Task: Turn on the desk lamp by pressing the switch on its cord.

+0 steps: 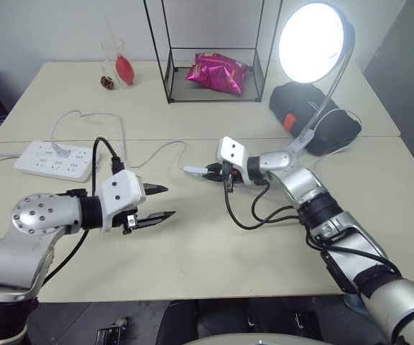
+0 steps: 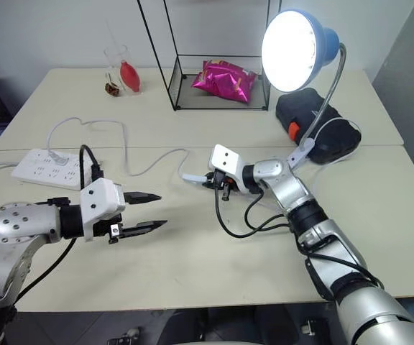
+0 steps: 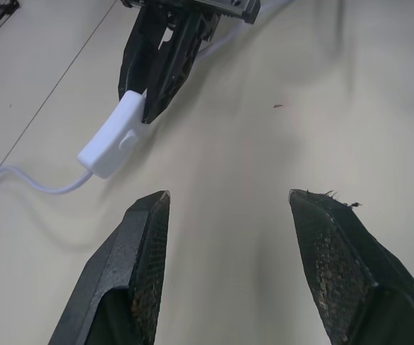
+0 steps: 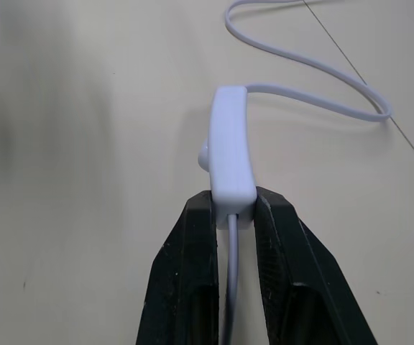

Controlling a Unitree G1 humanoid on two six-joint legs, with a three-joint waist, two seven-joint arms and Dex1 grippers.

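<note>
Lamp's lit: the desk lamp, upper right of the head view, glows bright, so I'd judge the press done and the step in hand is letting go cleanly. Right gripper is clenched on the near end of the switch, fingers either side of it and the cord running out the far end in a loop across the table. In the head view the switch sits centre frame, just off the tabletop. Left gripper, lower left, is released, fingers spread and holding nothing, a little way short of the switch. Advice: open the right fingers without tugging, so the cord doesn't drag the lamp, and avoid brushing the rocker again. Keep the left clear of the power strip.
</note>
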